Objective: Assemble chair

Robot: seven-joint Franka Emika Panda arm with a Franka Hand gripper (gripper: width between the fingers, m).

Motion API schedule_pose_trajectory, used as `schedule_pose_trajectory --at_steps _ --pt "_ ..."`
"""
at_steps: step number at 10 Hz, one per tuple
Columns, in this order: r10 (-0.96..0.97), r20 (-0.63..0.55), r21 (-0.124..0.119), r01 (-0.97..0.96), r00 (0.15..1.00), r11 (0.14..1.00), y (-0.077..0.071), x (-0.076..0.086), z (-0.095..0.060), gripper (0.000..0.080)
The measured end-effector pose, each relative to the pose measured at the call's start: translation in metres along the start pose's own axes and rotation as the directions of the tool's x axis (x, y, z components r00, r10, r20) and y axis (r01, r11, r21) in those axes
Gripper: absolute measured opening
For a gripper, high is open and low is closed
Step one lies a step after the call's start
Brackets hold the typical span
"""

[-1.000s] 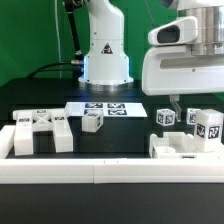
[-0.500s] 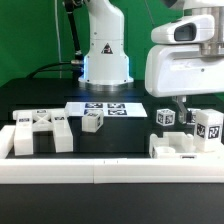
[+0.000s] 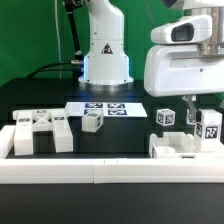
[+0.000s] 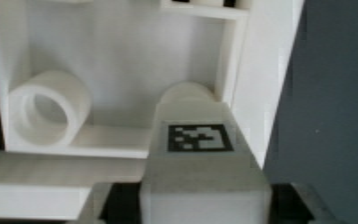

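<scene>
My gripper [image 3: 206, 116] hangs at the exterior view's right, its fingers [image 3: 187, 108] down round a white tagged chair post [image 3: 210, 126]. In the wrist view the same post [image 4: 197, 140] fills the gap between the dark pads of the gripper [image 4: 197, 206], which look shut on it. Under it lies a larger white chair part with a round hole [image 4: 51, 105], seen in the exterior view as a flat block [image 3: 178, 149]. Another tagged block [image 3: 166, 117] stands just to the left of the post.
A small tagged block [image 3: 93, 121] and a big cross-shaped chair part [image 3: 40, 129] lie toward the exterior view's left. The marker board [image 3: 102, 107] lies behind them, before the robot base [image 3: 105, 55]. A long white border rail [image 3: 100, 172] runs along the front.
The gripper has turned a little in place at the tagged post. Its visible finger has then come in closer to the post.
</scene>
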State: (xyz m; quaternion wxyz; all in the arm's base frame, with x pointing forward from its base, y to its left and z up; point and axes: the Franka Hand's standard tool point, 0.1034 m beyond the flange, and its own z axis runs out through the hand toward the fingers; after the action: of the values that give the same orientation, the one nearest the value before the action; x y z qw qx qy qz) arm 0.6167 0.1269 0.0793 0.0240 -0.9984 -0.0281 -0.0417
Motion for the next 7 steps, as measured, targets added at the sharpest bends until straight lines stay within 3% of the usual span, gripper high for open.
schedule_pose_trajectory --at_steps 2,4,7 --pt "0.167 0.001 0.006 -0.167 0.986 0.986 0.0001 -0.0001 0.0001 0.0289" --pt "0.408 0.004 0.009 -0.408 0.913 0.913 0.0001 -0.0007 0.0005 0.0289" --pt "0.69 0.014 0.013 -0.69 0.724 0.724 -0.0011 -0.0019 0.0013 0.0291"
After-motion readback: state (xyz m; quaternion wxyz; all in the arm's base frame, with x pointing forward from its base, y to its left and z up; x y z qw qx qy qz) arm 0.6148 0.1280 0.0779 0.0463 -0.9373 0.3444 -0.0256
